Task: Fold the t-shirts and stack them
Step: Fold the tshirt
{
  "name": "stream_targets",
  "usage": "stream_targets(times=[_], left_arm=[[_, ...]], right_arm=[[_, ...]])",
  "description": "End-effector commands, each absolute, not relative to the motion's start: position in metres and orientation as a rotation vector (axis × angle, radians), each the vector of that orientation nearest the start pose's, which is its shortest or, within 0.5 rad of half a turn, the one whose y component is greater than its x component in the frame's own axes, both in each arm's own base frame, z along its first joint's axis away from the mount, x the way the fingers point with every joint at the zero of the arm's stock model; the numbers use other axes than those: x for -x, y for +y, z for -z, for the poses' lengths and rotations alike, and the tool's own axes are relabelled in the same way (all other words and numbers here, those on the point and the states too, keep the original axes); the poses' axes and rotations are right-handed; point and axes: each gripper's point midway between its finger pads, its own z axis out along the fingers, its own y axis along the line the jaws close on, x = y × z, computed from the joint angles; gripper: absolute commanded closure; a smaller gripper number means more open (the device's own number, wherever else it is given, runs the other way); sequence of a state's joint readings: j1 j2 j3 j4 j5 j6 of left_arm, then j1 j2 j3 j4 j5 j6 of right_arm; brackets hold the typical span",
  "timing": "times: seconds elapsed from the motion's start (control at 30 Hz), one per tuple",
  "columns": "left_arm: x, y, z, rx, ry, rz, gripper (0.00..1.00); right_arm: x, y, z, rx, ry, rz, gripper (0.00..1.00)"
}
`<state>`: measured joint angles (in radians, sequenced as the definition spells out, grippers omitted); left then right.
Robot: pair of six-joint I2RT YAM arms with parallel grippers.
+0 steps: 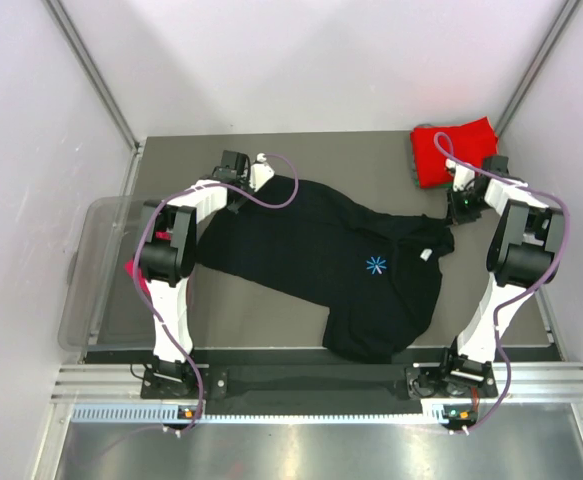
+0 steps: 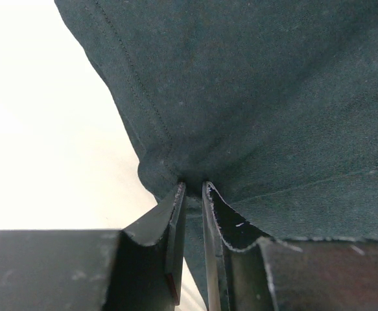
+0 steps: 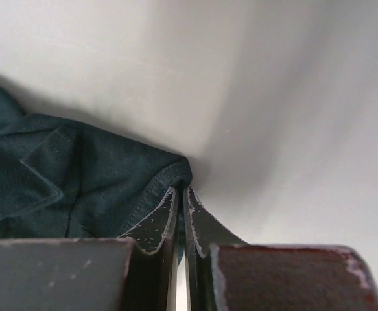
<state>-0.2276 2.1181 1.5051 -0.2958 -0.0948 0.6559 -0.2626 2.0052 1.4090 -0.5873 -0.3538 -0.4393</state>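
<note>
my left gripper [image 2: 193, 189] is part open at an edge and my right gripper [image 3: 182, 191] pinches shut on an edge of the soft, limp black shirt [image 1: 311, 250], best held by its hems.

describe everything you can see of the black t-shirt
The black t-shirt is soft, matte knit cloth with stitched hems, a small light-blue starburst print and a white neck label. It lies unfolded and wrinkled across the middle of the dark table, one part bunched toward the near edge. The left gripper is part open at a hemmed edge at its far left; the right gripper is shut on a rolled edge at its right.
</note>
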Motion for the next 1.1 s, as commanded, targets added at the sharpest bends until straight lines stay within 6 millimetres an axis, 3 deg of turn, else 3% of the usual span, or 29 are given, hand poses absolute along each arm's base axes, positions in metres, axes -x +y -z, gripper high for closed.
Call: stream_targets(times=[0.0, 0.3, 0.63, 0.8, 0.87, 0.97, 1.0, 1.07], left_arm=[[-0.496, -0.064, -0.017, -1.038, 2.371, -0.283, 0.78], [-0.523, -0.064, -0.026, -0.983, 2.344, -0.329, 0.79], [-0.545, -0.061, -0.036, -0.879, 2.310, -0.386, 0.80], [-0.554, -0.062, -0.046, -0.837, 2.288, -0.388, 0.80], [-0.556, -0.063, -0.049, -0.821, 2.286, -0.380, 0.80], [-0.556, -0.066, -0.058, -0.806, 2.271, -0.366, 0.80], [-0.557, -0.067, -0.063, -0.788, 2.263, -0.362, 0.80], [-0.557, -0.069, -0.073, -0.775, 2.249, -0.349, 0.79]], right_arm=[[-0.439, -0.104, -0.033, 0.275, 2.589, -0.035, 0.99], [-0.477, -0.136, -0.060, 0.223, 2.482, 0.174, 0.98], [-0.498, -0.152, -0.069, 0.183, 2.435, 0.253, 0.98], [-0.495, -0.154, -0.070, 0.175, 2.437, 0.264, 0.94], [-0.493, -0.157, -0.075, 0.165, 2.431, 0.290, 0.84], [-0.478, -0.160, -0.093, 0.155, 2.412, 0.323, 0.71], [-0.475, -0.161, -0.119, 0.152, 2.360, 0.345, 0.68], [-0.459, -0.168, -0.136, 0.145, 2.341, 0.418, 0.64]])
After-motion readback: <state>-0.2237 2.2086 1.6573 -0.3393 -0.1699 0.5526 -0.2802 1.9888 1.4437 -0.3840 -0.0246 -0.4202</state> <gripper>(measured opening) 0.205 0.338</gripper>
